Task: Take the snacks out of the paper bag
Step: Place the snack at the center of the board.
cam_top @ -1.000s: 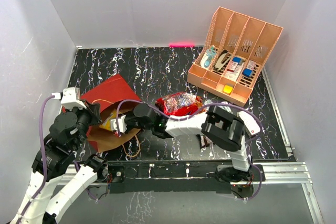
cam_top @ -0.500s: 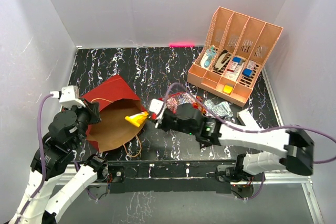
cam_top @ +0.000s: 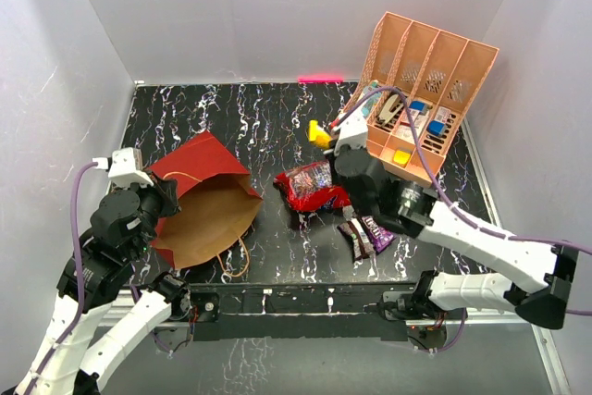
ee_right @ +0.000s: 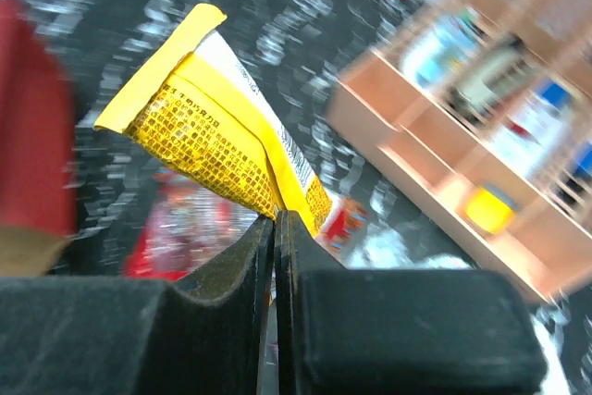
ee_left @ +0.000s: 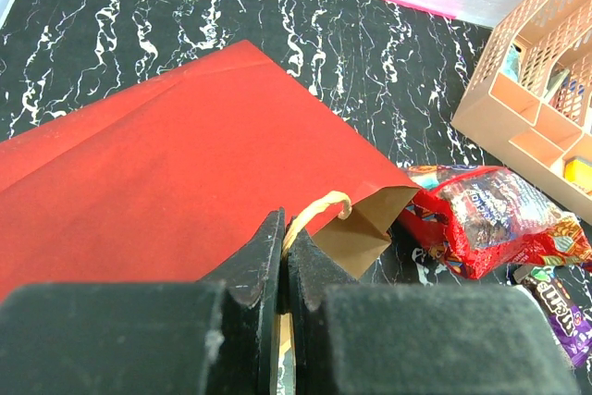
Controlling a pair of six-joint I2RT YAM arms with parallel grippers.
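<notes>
The red paper bag (cam_top: 199, 193) lies on its side at the left with its brown mouth facing right; it also shows in the left wrist view (ee_left: 157, 182). My left gripper (ee_left: 282, 228) is shut on the bag's tan cord handle (ee_left: 319, 205). My right gripper (ee_right: 275, 224) is shut on a yellow candy bar (ee_right: 222, 131), held in the air above the mat next to the organizer; it shows yellow in the top view (cam_top: 319, 132). The large red packet (cam_top: 313, 186) lies mid-mat. Purple and brown bars (cam_top: 368, 233) lie to its right.
The peach slotted organizer (cam_top: 416, 99) stands at the back right, close to my right wrist. White walls close in the black marbled mat (cam_top: 250, 117). The right arm's cable loops over the organizer's front.
My right gripper has drawn the yellow bar out of the bag's mouth and carried it up and to the right, toward the organizer. The bag and my left gripper have stayed in place.
</notes>
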